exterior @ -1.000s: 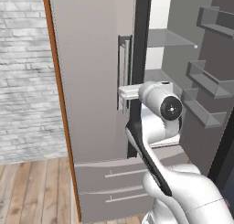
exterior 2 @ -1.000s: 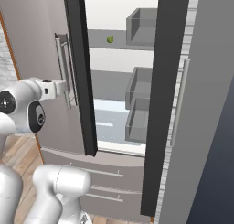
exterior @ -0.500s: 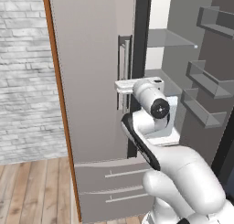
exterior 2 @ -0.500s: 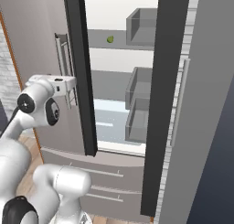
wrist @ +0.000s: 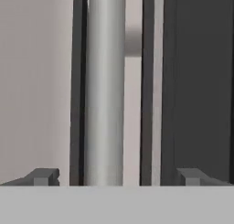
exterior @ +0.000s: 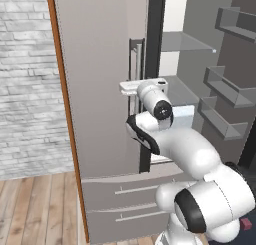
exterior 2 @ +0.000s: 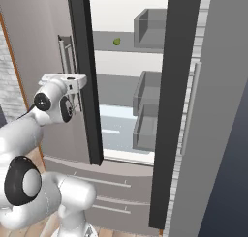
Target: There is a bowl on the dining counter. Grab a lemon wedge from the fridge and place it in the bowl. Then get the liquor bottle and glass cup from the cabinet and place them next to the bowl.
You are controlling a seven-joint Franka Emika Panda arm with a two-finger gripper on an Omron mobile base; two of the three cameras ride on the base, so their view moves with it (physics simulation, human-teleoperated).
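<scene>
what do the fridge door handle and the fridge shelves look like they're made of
Fridge door handle: likely brushed steel; smooth grey bar with a soft lengthwise sheen.
Fridge shelves: probably glass or clear plastic; thin, flat, pale grey and slightly see-through. Rendered, so uncertain.

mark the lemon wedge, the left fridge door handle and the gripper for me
lemon wedge (exterior 2: 116, 41): right base view, middle of the small green piece on the upper shelf.
left door handle (wrist: 105, 90): hand view, mid-bar.
gripper (wrist: 118, 175): hand view, midway between the open fingers.

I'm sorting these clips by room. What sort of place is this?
Most likely a kitchen: a tall grey-beige two-door fridge stands with its right door open, showing shelves and door bins, drawers below, beside a white brick wall and wood floor.
</scene>
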